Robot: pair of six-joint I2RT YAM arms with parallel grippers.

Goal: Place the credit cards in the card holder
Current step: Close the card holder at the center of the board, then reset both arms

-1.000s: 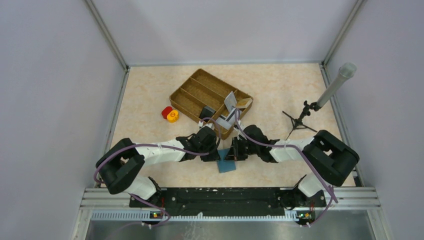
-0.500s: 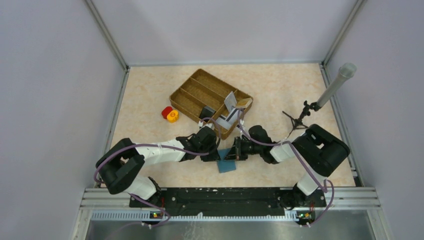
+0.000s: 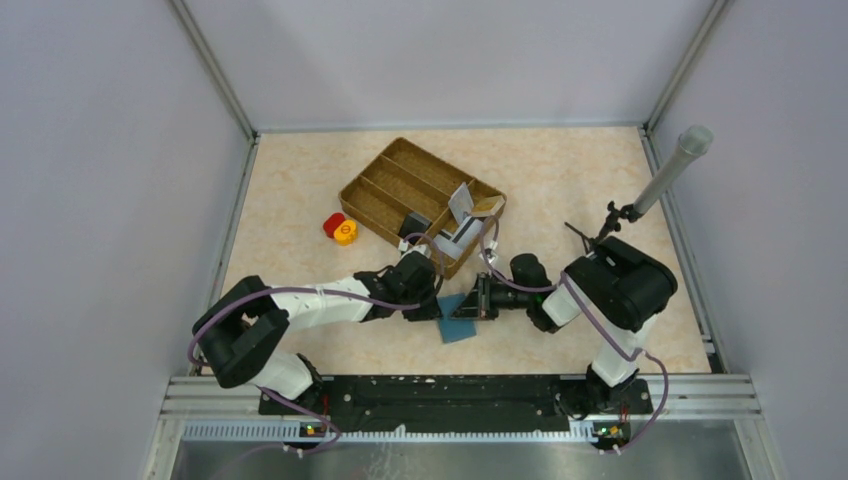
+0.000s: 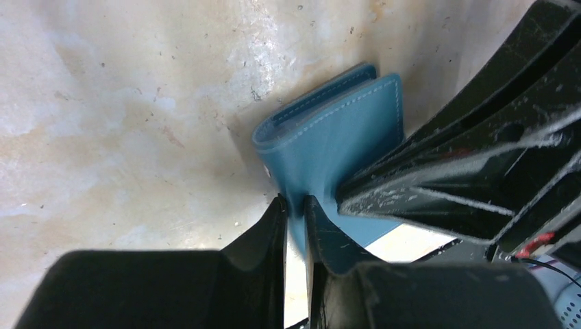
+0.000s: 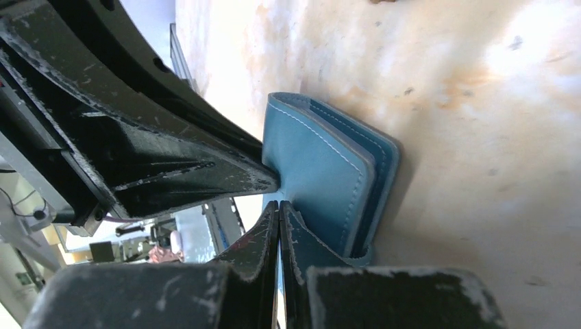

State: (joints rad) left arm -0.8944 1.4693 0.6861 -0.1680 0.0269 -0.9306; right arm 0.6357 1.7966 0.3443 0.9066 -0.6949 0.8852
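Observation:
The teal-blue card holder (image 3: pixel 458 320) lies on the table between my two grippers. My left gripper (image 3: pixel 432 306) is shut on one flap of it. The left wrist view shows that gripper (image 4: pixel 294 204) pinching the blue leather (image 4: pixel 336 130). My right gripper (image 3: pixel 478 302) is shut on the opposite flap. In the right wrist view it (image 5: pixel 279 205) grips the card holder (image 5: pixel 322 164), whose layers stand slightly apart. A grey-white card (image 3: pixel 461 200) and a tan card (image 3: pixel 487 206) stand in the woven tray. Other grey-white cards are visible there too.
The brown woven divided tray (image 3: pixel 385 185) sits just behind the grippers. Red and yellow round pieces (image 3: pixel 340 229) lie to its left. A small black tripod with a grey tube (image 3: pixel 660 175) stands at the right, close to my right arm.
My right arm's elbow and body have swung left toward the card holder while its gripper stayed on it. The left arm and the card holder have barely moved.

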